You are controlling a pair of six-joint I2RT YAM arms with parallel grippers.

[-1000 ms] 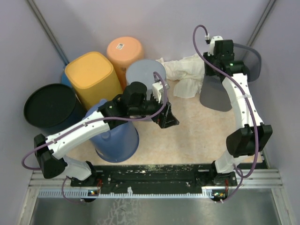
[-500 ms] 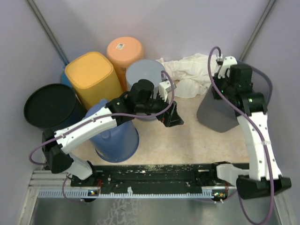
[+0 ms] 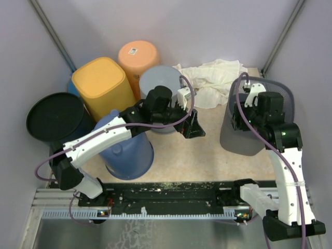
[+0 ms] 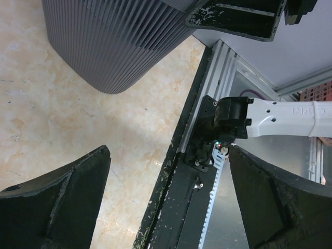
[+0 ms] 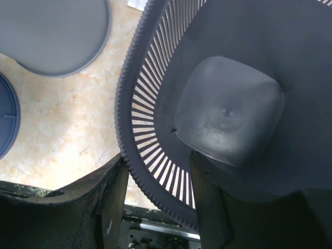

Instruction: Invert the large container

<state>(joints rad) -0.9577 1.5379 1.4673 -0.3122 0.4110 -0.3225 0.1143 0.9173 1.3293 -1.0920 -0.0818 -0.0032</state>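
Note:
The large container is a dark grey slatted basket (image 3: 243,139), at the right of the table and upright, with its open rim up. My right gripper (image 3: 248,111) is half open at its rim. In the right wrist view, one finger (image 5: 104,192) is outside the wall and the other inside, with the basket's floor (image 5: 228,109) in sight. My left gripper (image 3: 193,127) is open and empty over the table's middle, left of the basket. The left wrist view shows the basket's ribbed wall (image 4: 114,41) beyond the open fingers (image 4: 72,187).
At the back left stand a yellow bin (image 3: 101,85), an orange bucket (image 3: 137,57), a black bin (image 3: 54,116), a blue bucket (image 3: 127,150) and a pale grey-blue tub (image 3: 158,80). A white cloth (image 3: 210,78) lies at the back. A black rail (image 3: 171,192) runs along the near edge.
My right arm has drawn the basket nearer and set it upright, so its rim now faces up. My left gripper has shifted slightly right, still open.

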